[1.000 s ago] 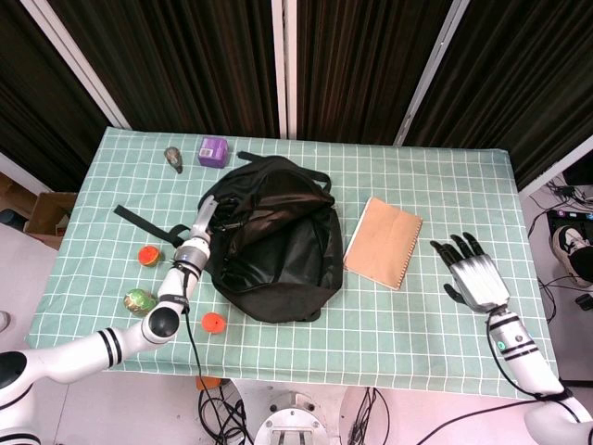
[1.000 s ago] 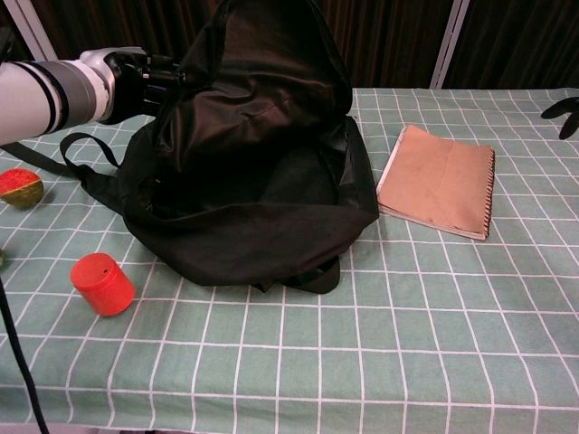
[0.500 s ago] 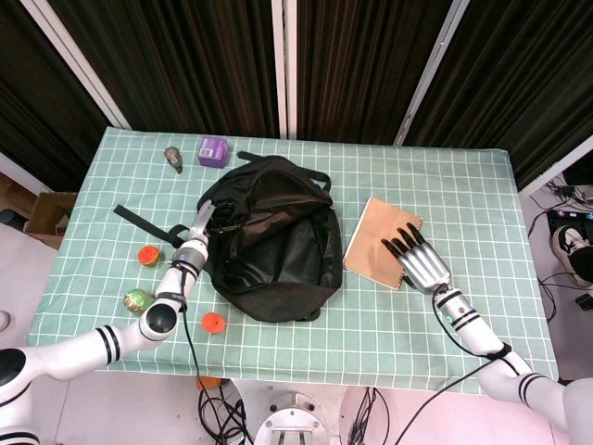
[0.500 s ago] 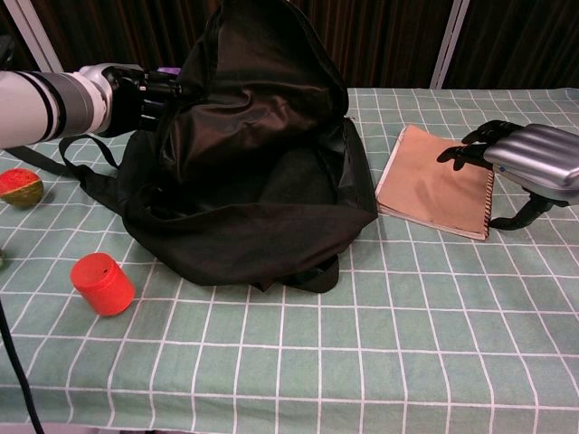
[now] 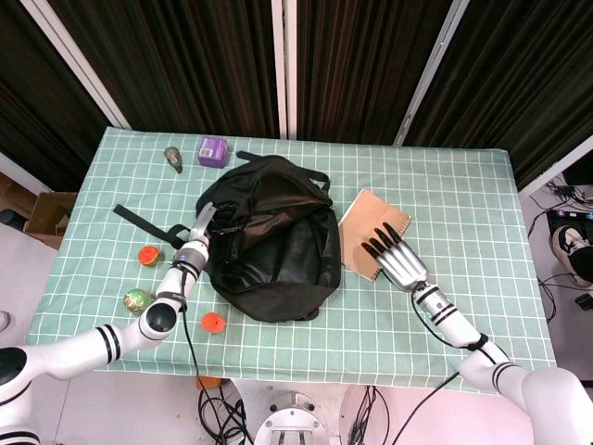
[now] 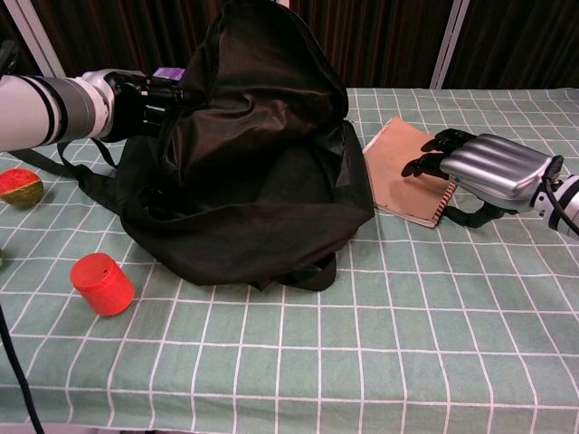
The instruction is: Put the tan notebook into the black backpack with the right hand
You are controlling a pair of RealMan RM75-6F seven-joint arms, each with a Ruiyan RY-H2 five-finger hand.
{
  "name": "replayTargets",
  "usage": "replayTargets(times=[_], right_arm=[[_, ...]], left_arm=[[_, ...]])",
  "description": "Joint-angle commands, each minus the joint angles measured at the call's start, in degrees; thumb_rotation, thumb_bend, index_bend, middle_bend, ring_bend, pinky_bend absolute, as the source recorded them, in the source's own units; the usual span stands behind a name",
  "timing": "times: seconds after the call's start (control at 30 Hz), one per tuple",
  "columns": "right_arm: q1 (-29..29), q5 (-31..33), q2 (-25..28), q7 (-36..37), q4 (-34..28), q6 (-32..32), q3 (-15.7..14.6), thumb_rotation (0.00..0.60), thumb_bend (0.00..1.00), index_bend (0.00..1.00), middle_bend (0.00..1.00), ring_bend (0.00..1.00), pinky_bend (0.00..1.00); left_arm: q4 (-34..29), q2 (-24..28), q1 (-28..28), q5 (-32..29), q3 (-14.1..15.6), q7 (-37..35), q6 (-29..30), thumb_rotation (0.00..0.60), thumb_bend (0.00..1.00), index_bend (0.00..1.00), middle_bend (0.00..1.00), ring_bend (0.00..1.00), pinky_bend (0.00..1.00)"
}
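- A table with a green checked cloth (image 5: 445, 185) stands before dark curtains.
- The tan notebook (image 5: 369, 227) lies flat on the cloth, just beside the right side of the black backpack (image 5: 273, 243); in the chest view its near corner comes very close to the bag's fabric, perhaps touching it.
- One second ago the notebook lay right beside the bag and the right hand (image 5: 397, 264) was far out at the table's right edge. Now this hand is on the notebook, and the notebook has slid and turned toward the bag.
- I judge this as a push, or the start of a grasp, not a lift: the notebook is flat on the table and not in the bag.
- The right hand's fingers are stretched forward over the cover, with the thumb below at the spiral edge (chest view). I cannot tell if it really pinches the notebook or only rests on it.
- The notebook is thin, with a plain tan cover and a wire spiral on its right side.
- The left hand (image 6: 149, 95) grips the bag's upper rim and holds the mouth up and open.
- Around: a red cylinder (image 6: 102, 284), a purple cube (image 5: 213, 151) and small fruit-like pieces at the left.
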Motion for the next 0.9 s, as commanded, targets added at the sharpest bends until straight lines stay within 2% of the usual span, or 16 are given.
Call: replayTargets(times=[0.03, 0.23, 0.47, 0.63, 0.7, 0.8, 0.9], right_arm=[[1.4, 0.2, -3.6, 1.8, 4.0, 1.2, 0.6, 0.6, 0.22, 0.26, 0.28, 0.08, 0.1], [3.7, 1.4, -8.6, 2.8, 9.6, 2.2, 2.3, 0.6, 0.33, 0.3, 0.3, 0.09, 0.14], [6.0, 3.4, -12.1, 2.6, 12.7, 4.9, 4.9, 0.6, 0.44, 0.3, 0.31, 0.11, 0.19], [6.9, 4.4, -13.4, 1.7, 14.1, 3.4, 5.0, 0.6, 0.52, 0.32, 0.34, 0.13, 0.24], [7.3, 4.8, -14.1, 0.7, 14.7, 2.4, 5.0, 0.6, 0.53, 0.33, 0.35, 0.14, 0.26], [7.8, 5.5, -15.2, -0.5, 15.3, 1.9, 5.4, 0.6, 0.54, 0.38, 0.38, 0.15, 0.28], [8.3, 6.5, -16.3, -1.7, 16.1, 1.9, 6.2, 0.6, 0.57, 0.5, 0.45, 0.21, 0.33]], left_arm=[[-0.4, 0.2, 0.1, 0.0, 0.0, -0.2, 0.2, 0.6, 0.49, 0.65, 0.74, 0.71, 0.54], [-1.4, 0.7, 0.2, 0.1, 0.1, -0.4, 0.5, 0.6, 0.49, 0.65, 0.74, 0.71, 0.54], [-2.5, 1.4, 0.5, 0.4, 0.1, -0.8, 0.7, 0.6, 0.49, 0.65, 0.74, 0.71, 0.54], [-2.7, 1.7, 0.5, 0.4, 0.2, -1.0, 0.8, 0.6, 0.49, 0.65, 0.74, 0.71, 0.54], [-2.6, 1.7, 0.5, 0.2, 0.1, -1.2, 0.8, 0.6, 0.49, 0.65, 0.74, 0.71, 0.54], [-2.6, 1.8, 0.5, 0.0, 0.0, -1.5, 0.5, 0.6, 0.49, 0.65, 0.74, 0.71, 0.54], [-2.6, 2.0, 0.6, -0.1, -0.1, -2.0, 0.2, 0.6, 0.49, 0.65, 0.74, 0.71, 0.54]])
